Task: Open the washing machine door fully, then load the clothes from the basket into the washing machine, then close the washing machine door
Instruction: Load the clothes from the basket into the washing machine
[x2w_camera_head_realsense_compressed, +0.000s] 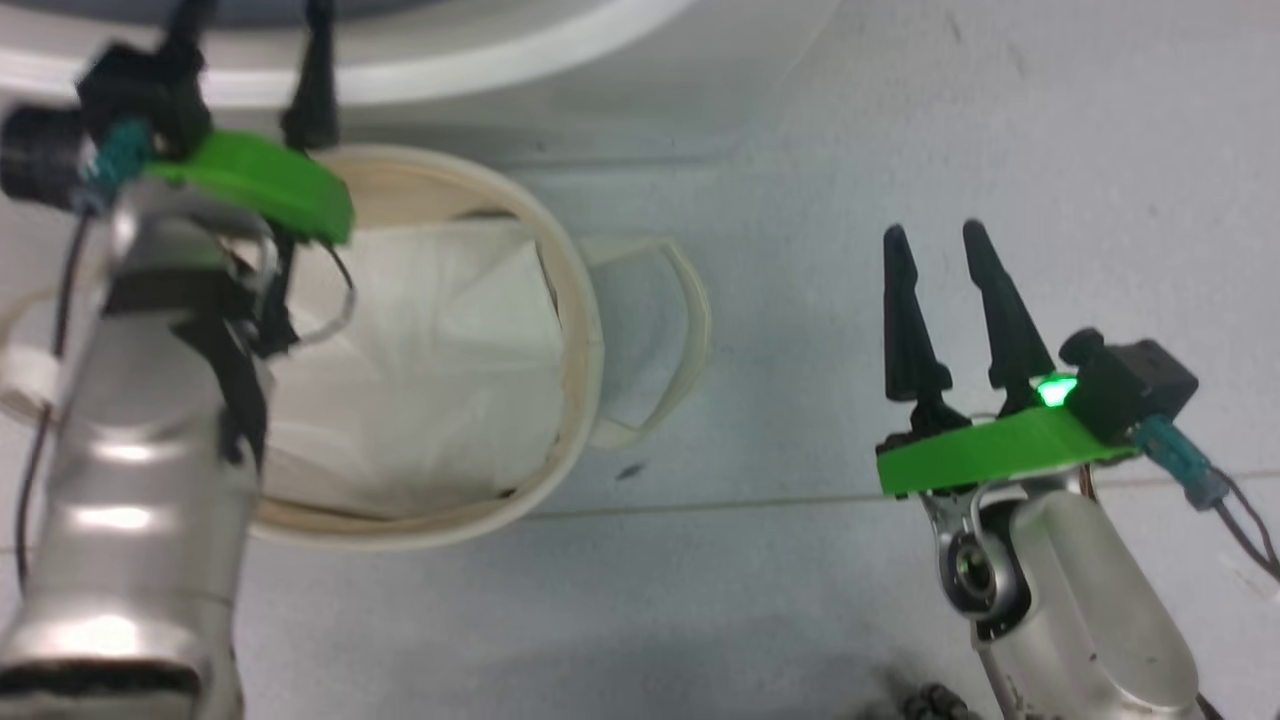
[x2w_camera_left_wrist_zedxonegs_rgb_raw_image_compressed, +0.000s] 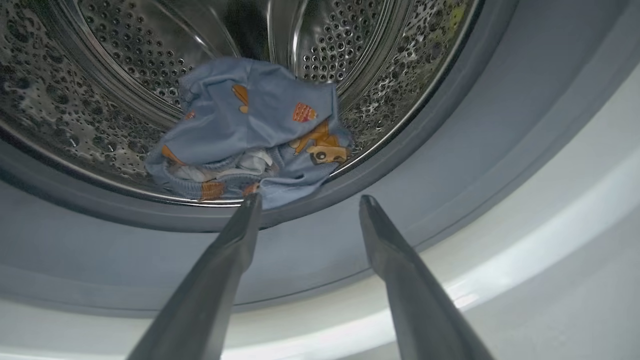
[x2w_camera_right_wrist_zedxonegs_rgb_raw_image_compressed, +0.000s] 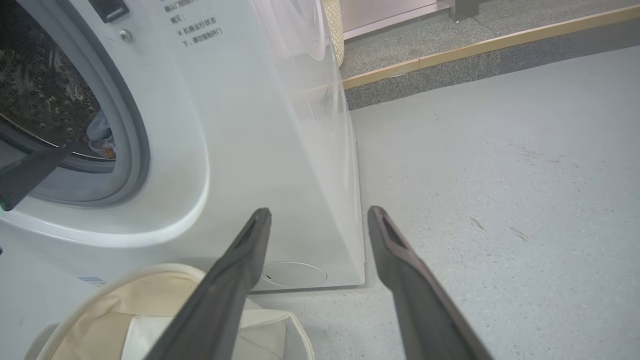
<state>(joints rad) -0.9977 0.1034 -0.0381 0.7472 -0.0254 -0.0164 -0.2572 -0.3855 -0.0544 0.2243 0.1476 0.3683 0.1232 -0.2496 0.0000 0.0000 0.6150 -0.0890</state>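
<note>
Left wrist view: left gripper (x2w_camera_left_wrist_zedxonegs_rgb_raw_image_compressed: 309, 198) spread wide and empty, lower centre, at the washing machine (x2w_camera_left_wrist_zedxonegs_rgb_raw_image_compressed: 575, 210) mouth. Clothes (x2w_camera_left_wrist_zedxonegs_rgb_raw_image_compressed: 250, 130), blue with orange spots, lie at the drum (x2w_camera_left_wrist_zedxonegs_rgb_raw_image_compressed: 125, 50) front lip, centre-left. Head view: right gripper (x2w_camera_head_realsense_compressed: 934, 232) spread, empty, right of frame. Basket (x2w_camera_head_realsense_compressed: 585, 330), centre-left, holds white liner sheet (x2w_camera_head_realsense_compressed: 430, 370).

Blue, orange-printed clothes (x2w_camera_left_wrist_zedxonegs_rgb_raw_image_compressed: 250, 135) lie bunched inside the washing machine (x2w_camera_right_wrist_zedxonegs_rgb_raw_image_compressed: 240, 125), apparently near its front edge.

Blue clothes (x2w_camera_left_wrist_zedxonegs_rgb_raw_image_compressed: 250, 135) with orange motifs; cream basket (x2w_camera_head_realsense_compressed: 585, 330).
</note>
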